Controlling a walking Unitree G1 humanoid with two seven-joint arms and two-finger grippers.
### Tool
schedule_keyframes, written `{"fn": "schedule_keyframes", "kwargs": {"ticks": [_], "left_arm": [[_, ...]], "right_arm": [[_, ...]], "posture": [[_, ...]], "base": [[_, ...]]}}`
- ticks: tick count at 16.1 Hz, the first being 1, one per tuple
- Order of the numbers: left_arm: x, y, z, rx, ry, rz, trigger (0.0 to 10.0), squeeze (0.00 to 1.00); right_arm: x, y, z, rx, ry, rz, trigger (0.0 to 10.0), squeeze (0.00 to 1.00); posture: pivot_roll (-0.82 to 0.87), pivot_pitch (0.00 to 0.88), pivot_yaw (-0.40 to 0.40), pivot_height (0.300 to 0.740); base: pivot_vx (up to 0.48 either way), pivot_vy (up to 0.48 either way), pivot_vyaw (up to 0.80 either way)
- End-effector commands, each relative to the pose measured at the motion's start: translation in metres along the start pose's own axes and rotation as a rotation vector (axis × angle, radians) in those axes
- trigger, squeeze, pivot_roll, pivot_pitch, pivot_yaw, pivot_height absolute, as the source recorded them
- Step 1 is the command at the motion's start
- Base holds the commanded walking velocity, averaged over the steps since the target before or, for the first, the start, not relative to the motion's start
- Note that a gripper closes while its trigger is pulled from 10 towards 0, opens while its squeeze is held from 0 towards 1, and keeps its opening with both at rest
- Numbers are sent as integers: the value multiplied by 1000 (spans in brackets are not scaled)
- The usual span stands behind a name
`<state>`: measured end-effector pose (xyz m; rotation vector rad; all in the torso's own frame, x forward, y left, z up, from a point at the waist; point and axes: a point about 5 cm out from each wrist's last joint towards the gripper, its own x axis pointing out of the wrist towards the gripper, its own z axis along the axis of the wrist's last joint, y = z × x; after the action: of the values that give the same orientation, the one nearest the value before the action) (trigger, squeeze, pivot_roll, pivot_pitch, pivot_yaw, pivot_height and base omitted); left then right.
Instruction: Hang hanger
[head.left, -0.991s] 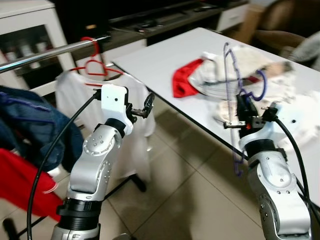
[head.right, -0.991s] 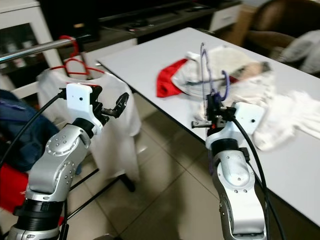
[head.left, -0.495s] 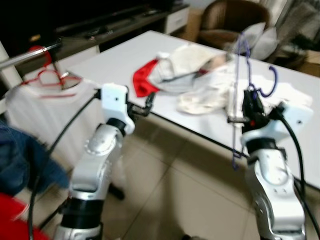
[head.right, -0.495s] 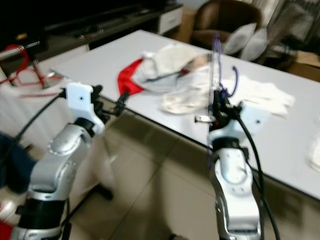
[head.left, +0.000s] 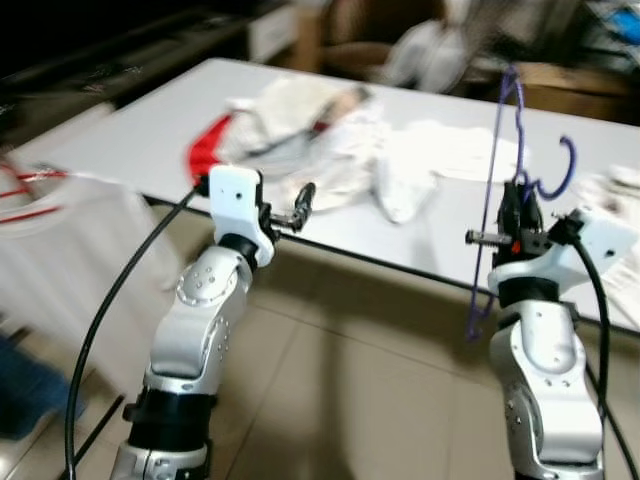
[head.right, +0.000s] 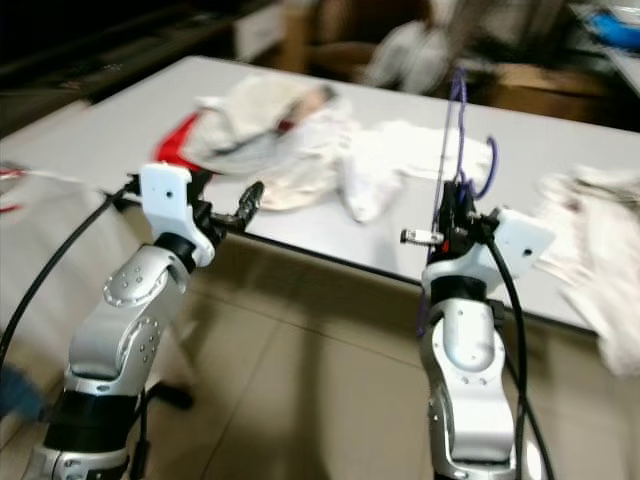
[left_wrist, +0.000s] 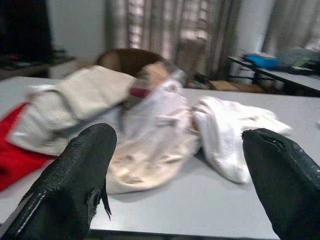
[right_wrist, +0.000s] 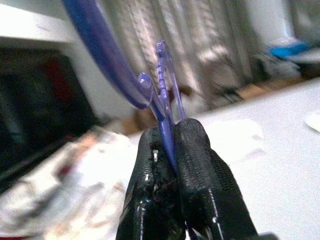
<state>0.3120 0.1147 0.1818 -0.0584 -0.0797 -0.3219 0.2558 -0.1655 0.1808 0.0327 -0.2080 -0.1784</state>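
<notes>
My right gripper (head.left: 520, 212) is shut on a purple plastic hanger (head.left: 492, 170). It holds the hanger upright in front of the table edge, hook (head.left: 566, 165) to the right. In the right wrist view the two fingers (right_wrist: 197, 165) pinch the hanger's thin bar (right_wrist: 167, 107) between them. My left gripper (head.left: 301, 203) is open and holds nothing, raised at the near edge of the white table (head.left: 130, 120). The left wrist view looks between its spread fingers (left_wrist: 75, 180) at the pile of clothes (left_wrist: 150, 120) on the table.
A red cloth (head.left: 205, 152) and several white garments (head.left: 420, 160) lie on the table. A white garment on a red hanger (head.left: 25, 188) hangs at the far left edge. A brown chair (head.left: 345, 35) stands behind the table. Tiled floor (head.left: 340, 390) lies below.
The whole view has swung to the right: the rail and hanging clothes slid toward the left edge, and more of the table shows. Both grippers have moved; the right one still grips the hanger.
</notes>
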Motion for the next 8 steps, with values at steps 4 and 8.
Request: {"fn": "schedule_keyframes", "kwargs": {"ticks": [4, 8], "left_arm": [[-6, 6, -13, 36, 52, -10, 10000, 0], [-7, 12, -14, 68, 56, 25, 10000, 0]], "right_arm": [[-9, -11, -36, -108, 253, 135, 10000, 0], [-12, -11, -37, -102, 291, 135, 10000, 0]], "posture": [[-108, 14, 9, 740], [-110, 21, 8, 740]], "base": [[0, 0, -800], [0, 0, -200]]}}
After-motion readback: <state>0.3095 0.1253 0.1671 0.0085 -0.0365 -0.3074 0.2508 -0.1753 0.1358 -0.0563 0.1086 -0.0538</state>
